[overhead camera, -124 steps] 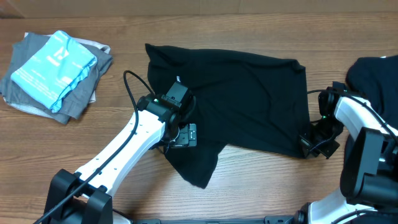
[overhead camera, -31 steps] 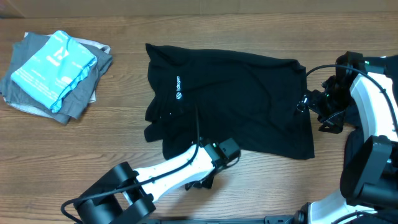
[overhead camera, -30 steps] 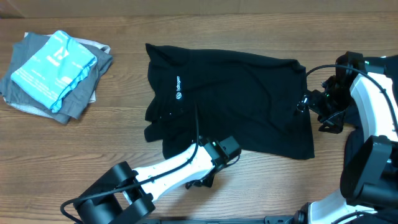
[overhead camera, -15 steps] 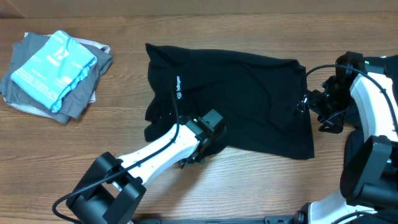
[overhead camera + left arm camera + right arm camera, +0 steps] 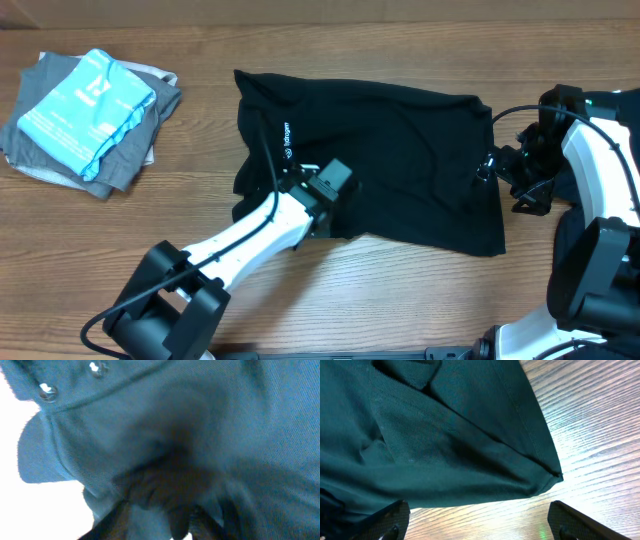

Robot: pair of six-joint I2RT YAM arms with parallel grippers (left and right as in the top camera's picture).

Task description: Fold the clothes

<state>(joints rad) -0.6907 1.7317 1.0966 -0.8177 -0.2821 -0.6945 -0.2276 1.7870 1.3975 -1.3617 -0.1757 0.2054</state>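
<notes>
Black T-shirt (image 5: 400, 150) on table (image 5: 200, 150); R tool (image 5: 480, 521) wide open, empty; L tool (image 5: 325, 203) on it, grip unclear.

— What sits at the far left?
— A loose pile of folded garments (image 5: 128, 165), grey cloth with a white layer peeking out at its edges.
— And on top?
— A light-blue folded piece (image 5: 87, 108) with faint white markings, tilted at an angle.
— Under everything?
— A brown wooden table (image 5: 420, 300), its grain running left to right.
</notes>
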